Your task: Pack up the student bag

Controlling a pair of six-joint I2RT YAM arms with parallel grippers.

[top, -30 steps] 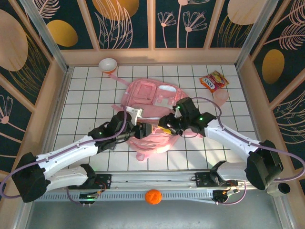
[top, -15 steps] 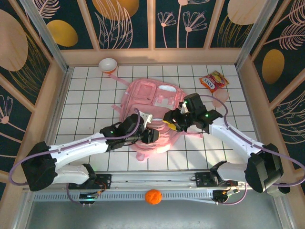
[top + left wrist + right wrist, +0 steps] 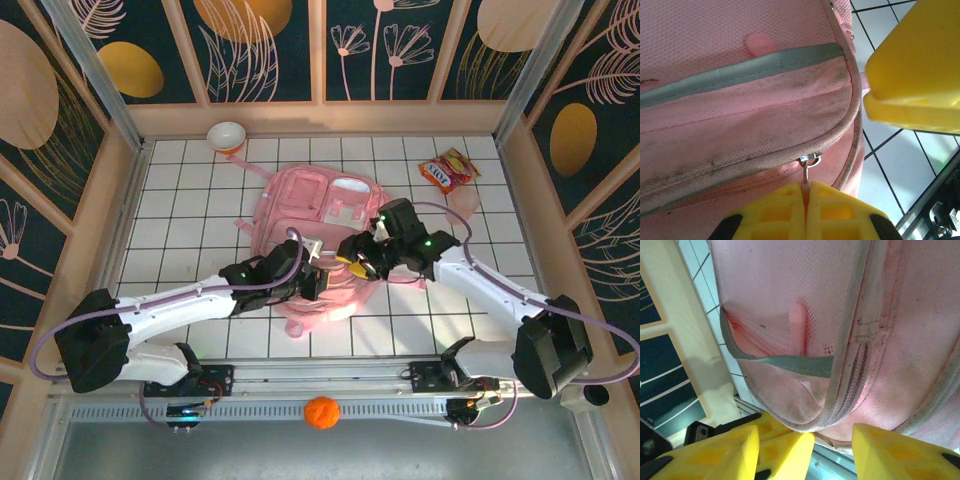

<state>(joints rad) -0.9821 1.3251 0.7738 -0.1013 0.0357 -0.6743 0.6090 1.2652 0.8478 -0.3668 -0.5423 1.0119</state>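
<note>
Setting: white-tiled tabletop [image 3: 180, 200] boxed in by dark panels painted with gold leaves, watched from the near rail.
Bag: large soft pink fabric backpack [image 3: 325, 205] lying flat at the table's centre, zipped pockets facing up.
Left claw: left gripper [image 3: 806, 192], at the bag's six-o'clock edge, pressed together on the small metal zipper pull [image 3: 808, 162].
Right claw: right gripper [image 3: 352, 252], toward four o'clock of the bag's middle, jaws standing apart beside the piped seam, nothing pinched.
Handling: the bag looks light, limp and near empty, so the cloth would likely bunch and drag rather than move as one piece.
Where to hold: the pull tab for the zip; the stiffer piping or a strap for bracing against the tug.
Bystanders: white-and-pink bowl [image 3: 227, 135] at eleven o'clock, red-and-yellow snack packet [image 3: 448, 170] at two o'clock, orange ball [image 3: 321, 411] at six o'clock beyond the rail.
</note>
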